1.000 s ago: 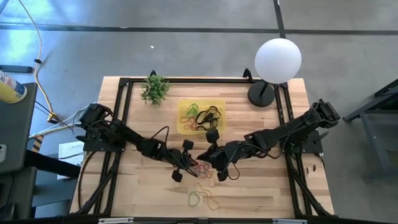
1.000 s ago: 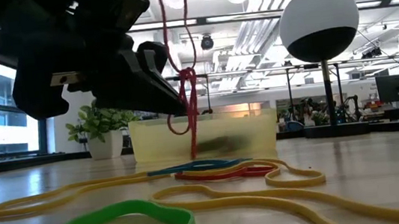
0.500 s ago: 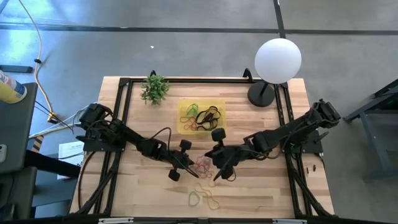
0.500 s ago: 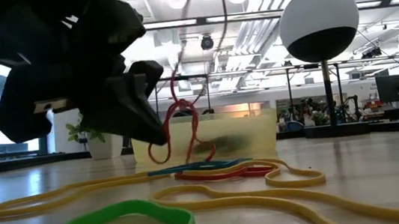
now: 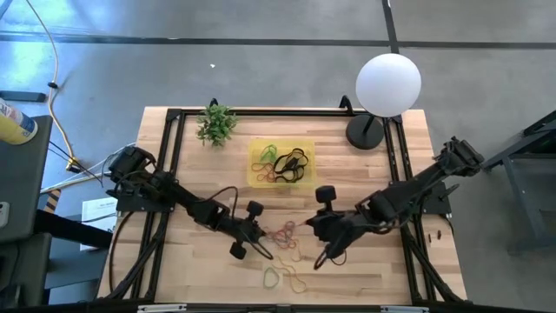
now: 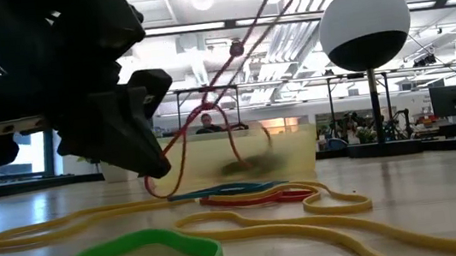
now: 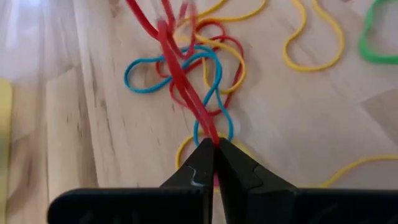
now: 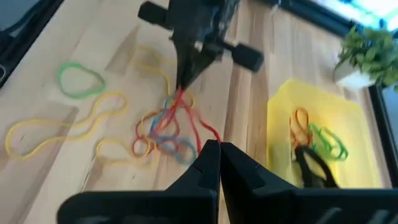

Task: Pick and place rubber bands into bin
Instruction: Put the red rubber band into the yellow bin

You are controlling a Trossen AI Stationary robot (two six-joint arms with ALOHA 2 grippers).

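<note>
Since a second earlier, the right gripper [image 5: 306, 226] had drawn away toward its own side of the table, and the left gripper [image 5: 260, 241] had sunk lower over the tangle of rubber bands [image 5: 285, 236]. Both sets of fingers were pressed together on the same red band [image 7: 180, 87], which stretched taut between them above the wood. Under it, blue, yellow and red loops lay knotted together, with a green band [image 5: 272, 276] and more yellow ones near the front edge. The bin [image 5: 257, 178] stood farther back, near the plant [image 5: 216, 124], already holding several bands.

To do this well, one gripper probably needed to let go, since a band stretched both ways could snap back or drag the tangle along. The gripper keeping hold should lift until the red band hung free of the others, then carry it over the bin's wall before opening.
</note>
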